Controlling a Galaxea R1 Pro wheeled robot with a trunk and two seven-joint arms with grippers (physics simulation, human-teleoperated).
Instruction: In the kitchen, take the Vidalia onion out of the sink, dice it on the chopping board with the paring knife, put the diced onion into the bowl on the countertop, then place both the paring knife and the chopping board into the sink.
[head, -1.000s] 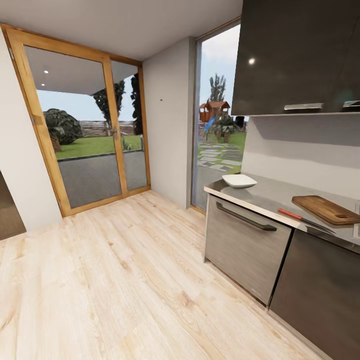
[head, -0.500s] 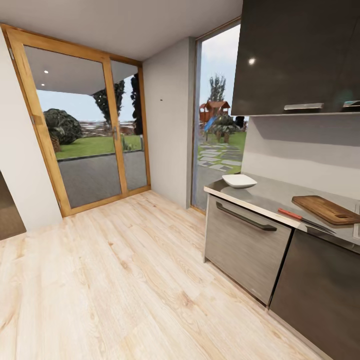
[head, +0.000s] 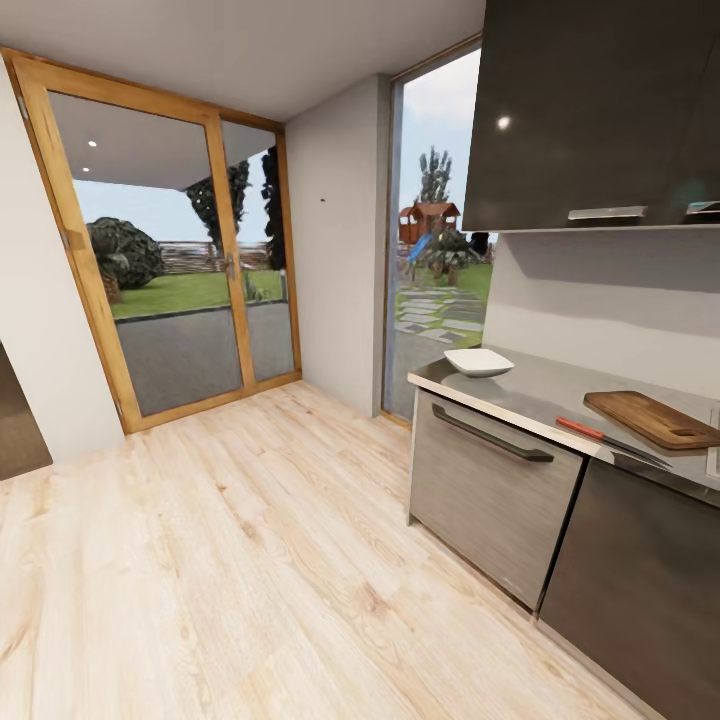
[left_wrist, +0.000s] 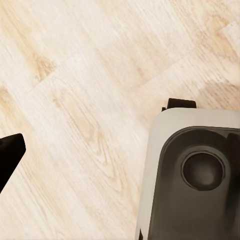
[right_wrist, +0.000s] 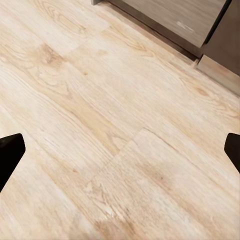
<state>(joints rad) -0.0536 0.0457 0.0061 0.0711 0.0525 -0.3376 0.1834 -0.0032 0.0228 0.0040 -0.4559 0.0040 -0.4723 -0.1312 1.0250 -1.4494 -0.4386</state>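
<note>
— Since the robot stands out on the wooden floor, what are its hands doing?

— Right hand: fingertips spread wide at the frame edges over bare planks, holding nothing. Left hand: one dark fingertip shows above the floor beside the robot's own base, so I cannot tell its state.

— And the task's things?

— All on the bench. Nearest its front edge lies the knife — orange-red handle, dark blade. I'd judge it light, best pinched by the handle. Just behind it sits the brown board, stiff, probably heavier; grip an edge. Farther along, well apart, the white bowl looks breakable.
</note>
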